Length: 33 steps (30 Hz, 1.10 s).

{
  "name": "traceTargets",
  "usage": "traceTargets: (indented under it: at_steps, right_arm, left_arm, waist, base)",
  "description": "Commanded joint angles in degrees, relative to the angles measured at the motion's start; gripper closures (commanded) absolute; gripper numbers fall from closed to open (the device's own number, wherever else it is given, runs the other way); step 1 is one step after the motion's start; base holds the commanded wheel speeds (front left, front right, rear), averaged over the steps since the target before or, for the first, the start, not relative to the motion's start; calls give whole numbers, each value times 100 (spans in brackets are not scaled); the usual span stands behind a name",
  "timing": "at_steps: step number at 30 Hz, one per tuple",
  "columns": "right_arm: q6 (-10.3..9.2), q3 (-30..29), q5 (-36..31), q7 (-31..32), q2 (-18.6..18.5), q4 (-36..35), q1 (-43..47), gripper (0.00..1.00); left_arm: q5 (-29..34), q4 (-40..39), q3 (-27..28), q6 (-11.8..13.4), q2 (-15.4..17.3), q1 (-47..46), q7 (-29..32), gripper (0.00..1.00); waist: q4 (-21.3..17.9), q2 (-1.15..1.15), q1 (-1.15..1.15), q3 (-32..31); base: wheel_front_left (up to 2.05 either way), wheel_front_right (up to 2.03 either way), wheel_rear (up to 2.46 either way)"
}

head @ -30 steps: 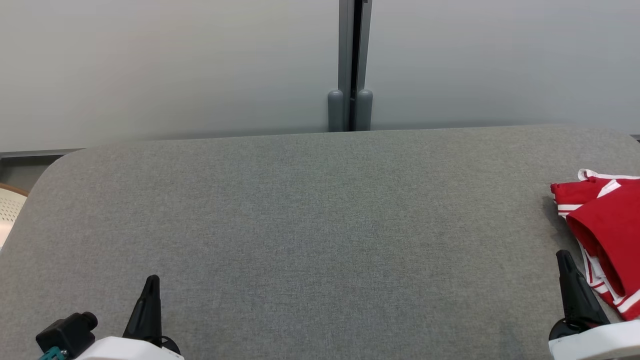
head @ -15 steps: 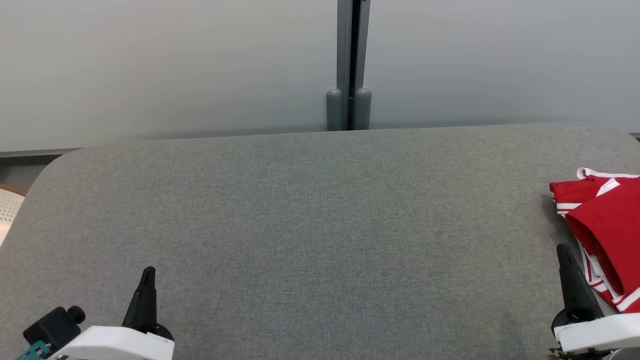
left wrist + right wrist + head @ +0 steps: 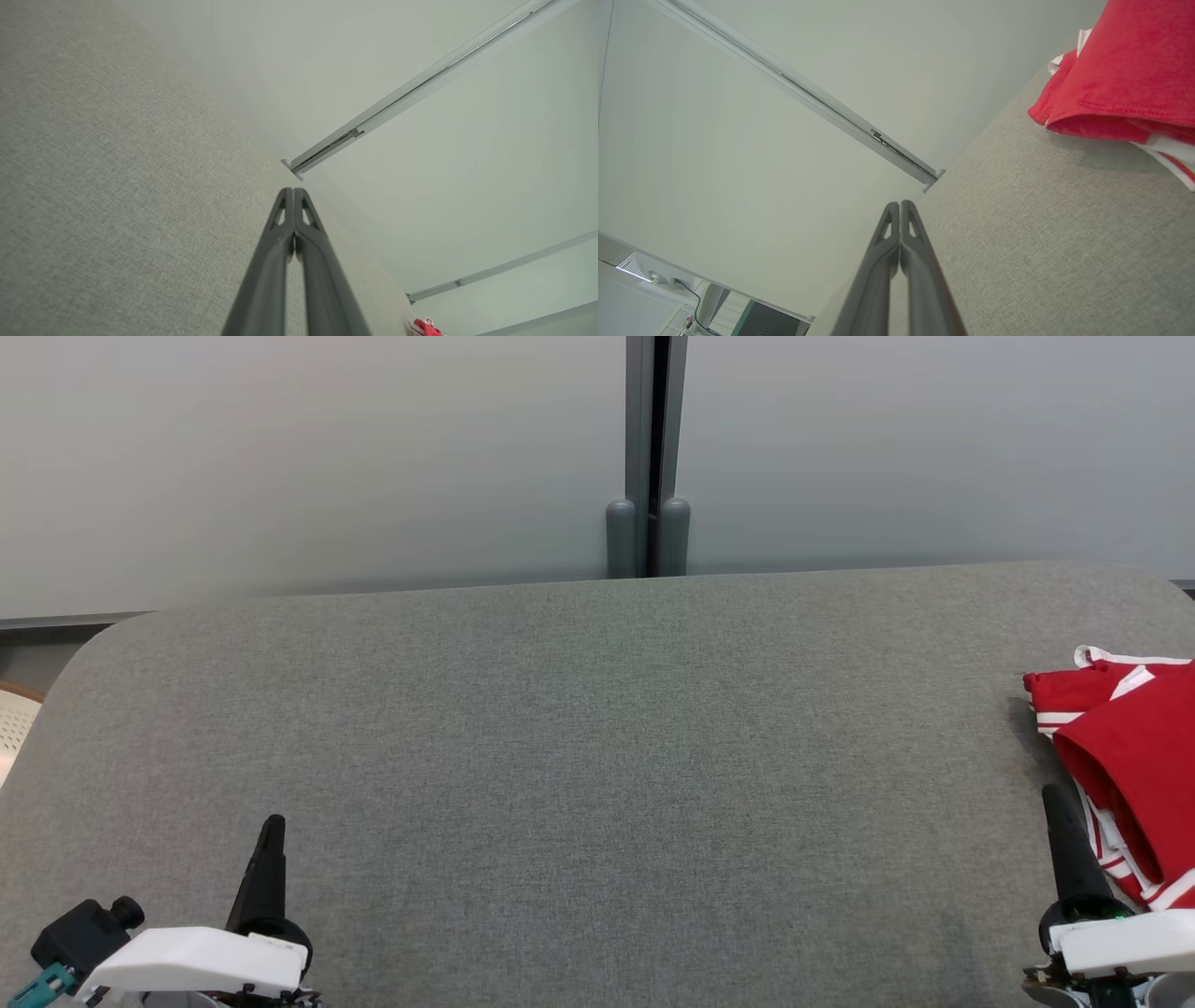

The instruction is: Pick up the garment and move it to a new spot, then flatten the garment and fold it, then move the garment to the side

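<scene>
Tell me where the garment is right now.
In the head view the garment lies on the right side of the table, just right of the right gripper, partly cut off by the frame.

A grey fabric-covered tabletop with rounded far corners spans the head view, its far edge against a pale wall. 1 red garment with white stripes lies bunched at the tabletop's right edge, partly cut off.

left gripper creeping forward and slightly leftward over the grey table, more of its white wrist showing, right gripper edging forward alongside the red garment
</scene>
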Motion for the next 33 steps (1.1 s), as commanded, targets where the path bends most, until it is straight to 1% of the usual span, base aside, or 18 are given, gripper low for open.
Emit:
traceTargets:
  at_steps: [1, 33]
  right_arm:
    - [3, -19, 208, 27, -18, -5, -166, 100]
    - [1, -110, 1929, 123, 78, 488, -520, 100]
  left_arm:
    - [-168, -19, 84, -73, 18, -175, 35, 100]
    - [-1680, 280, 514, -447, -246, -491, 423, 100]
  waist:
    - [-3, 0, 0, 3]
    - [-54, 0, 0, 46]
  base:
    - [0, 0, 0]
    - [0, 0, 0]
